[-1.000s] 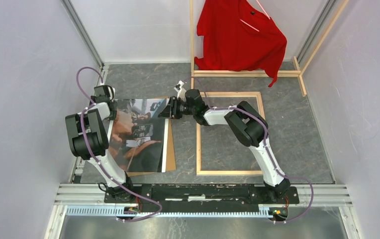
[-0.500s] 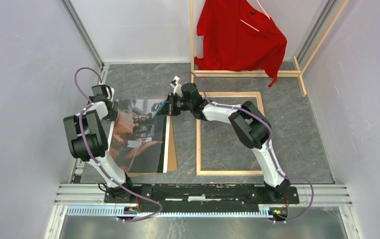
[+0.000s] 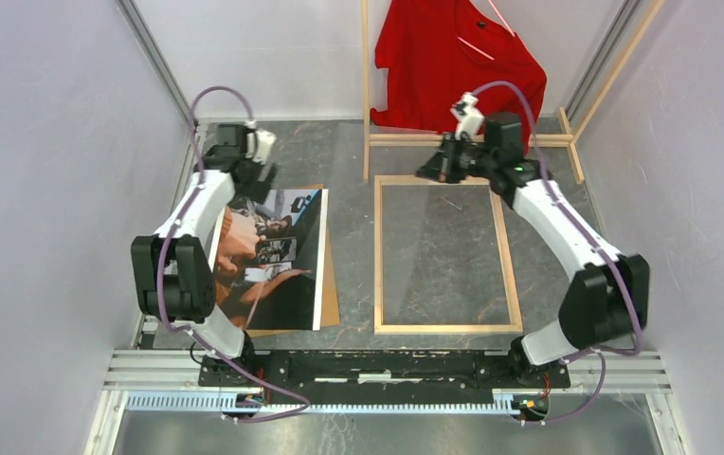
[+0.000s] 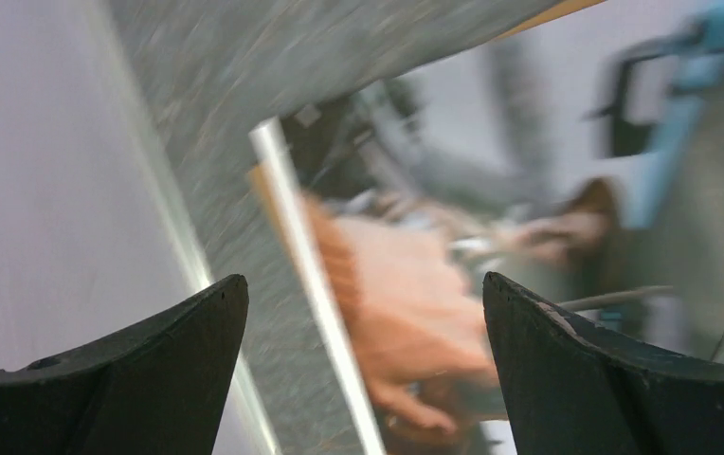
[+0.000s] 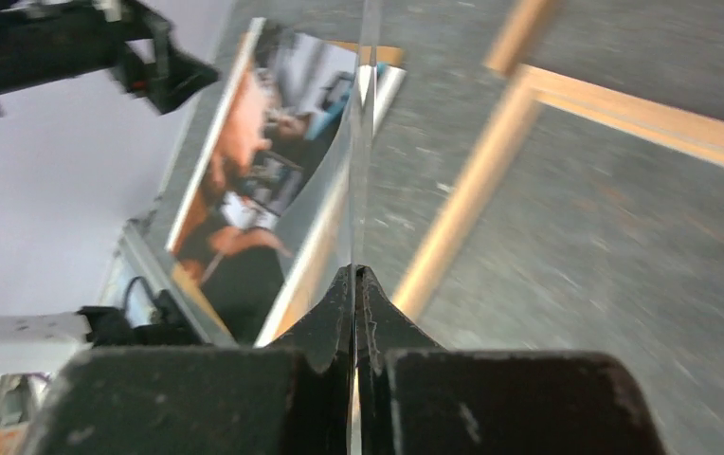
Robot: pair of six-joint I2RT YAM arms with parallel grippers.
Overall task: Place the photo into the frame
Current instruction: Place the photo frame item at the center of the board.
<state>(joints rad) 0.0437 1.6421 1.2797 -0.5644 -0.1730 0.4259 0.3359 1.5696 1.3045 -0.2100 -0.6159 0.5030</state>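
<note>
Wide open, the left gripper (image 4: 363, 280) hung over the dark rectangular photo print (image 3: 273, 256) at its far-left corner. The right gripper (image 5: 355, 275) pinched a thin clear pane (image 5: 361, 142) at the far edge of the light wooden frame (image 3: 378, 256).

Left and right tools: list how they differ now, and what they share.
The left tool is open, fingers wide apart with nothing between them; the right tool is shut on a clear sheet seen edge-on. The left tool hangs over the far left corner of the photo; the right tool is at the far edge of the frame. Both have black fingers.
</note>
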